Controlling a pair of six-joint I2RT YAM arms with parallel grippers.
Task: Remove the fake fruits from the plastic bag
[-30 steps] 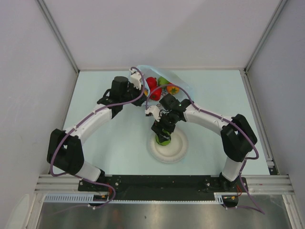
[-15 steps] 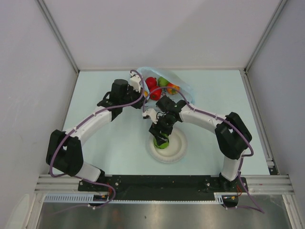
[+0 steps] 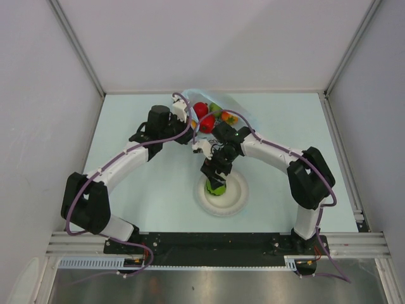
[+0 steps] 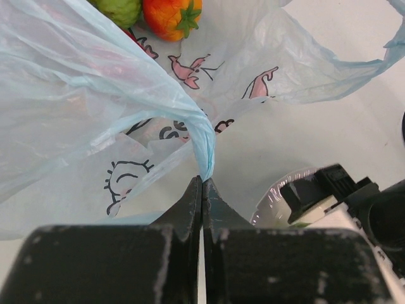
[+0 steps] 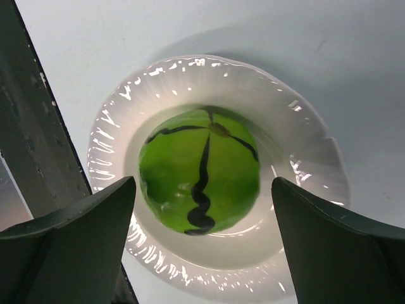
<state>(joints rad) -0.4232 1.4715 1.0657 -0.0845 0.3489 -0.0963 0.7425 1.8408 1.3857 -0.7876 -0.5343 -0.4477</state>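
Pale mint surface inside plain white walls, seen from above, with two white robot arms reaching away from us. We see the left jaws pressed together on a twisted edge of the plastic bag, a thin light-blue carrier printed with pink and dark cartoons. They hold it at the far middle of the surface. Through its mouth show the fake fruits that remain inside: red ones, a green one and an orange one with a green calyx. Nearer to us, a green fruit with dark stripes sits in the white plate. The right jaws hang over it, wide apart, one on either side and neither touching it. Compared with a second ago, these jaws have spread further, while the left arm has barely moved. We judge that one fruit is now delivered and released, and several are left to fetch.
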